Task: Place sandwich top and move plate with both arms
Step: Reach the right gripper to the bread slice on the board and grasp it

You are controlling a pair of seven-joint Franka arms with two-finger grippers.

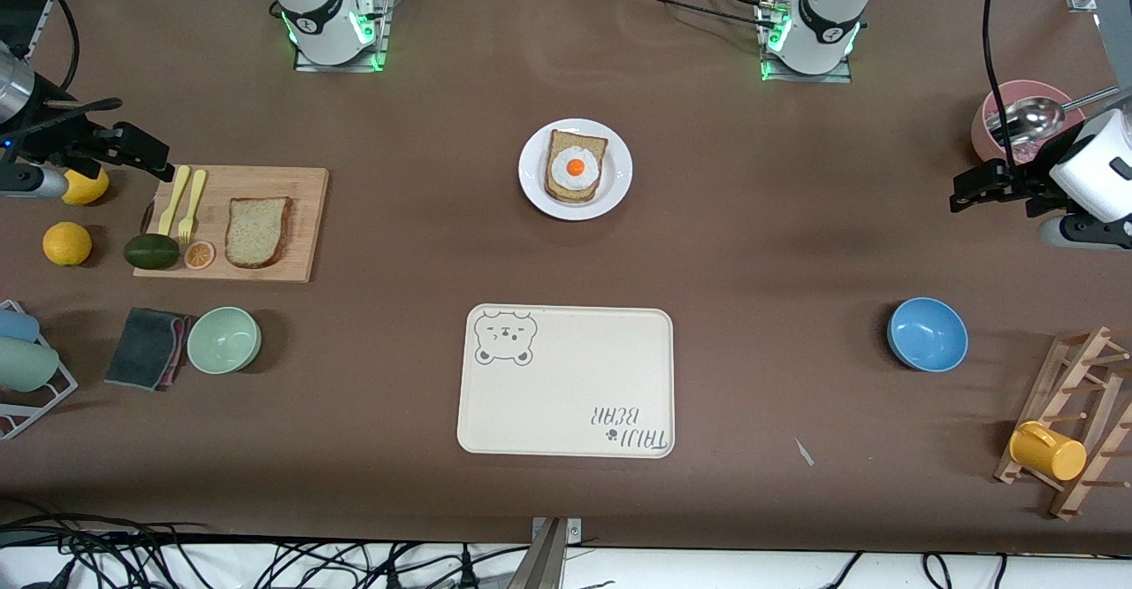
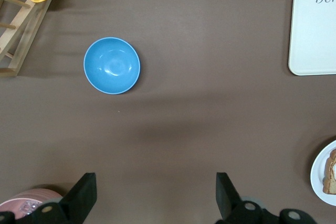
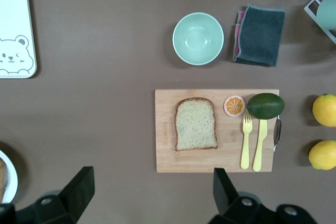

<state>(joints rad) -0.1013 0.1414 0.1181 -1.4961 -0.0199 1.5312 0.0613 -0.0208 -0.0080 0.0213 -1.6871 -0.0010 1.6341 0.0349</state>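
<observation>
Sandwich top [image 1: 257, 232] on board [image 1: 301, 184]; plate [image 1: 619, 173] apart.

tray [image 1: 566, 394] | blue bowl [image 1: 927, 333] | green bowl [image 1: 224, 340] | cutting board [image 1: 265, 184] | lemons [image 1: 67, 243] | cloth [image 1: 146, 348]

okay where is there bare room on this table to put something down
Free: the brown stretch between the plate, the tray and the blue bowl. Crowded: the right arm's end, with cutting board, lemons, cloth and green bowl.

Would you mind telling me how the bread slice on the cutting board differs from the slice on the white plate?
The sandwich top is light tan and bare; the slice on the plate is darker and carries a fried egg. The first lies on a wooden cutting board, the second on a round white plate. Both lie flat.
</observation>
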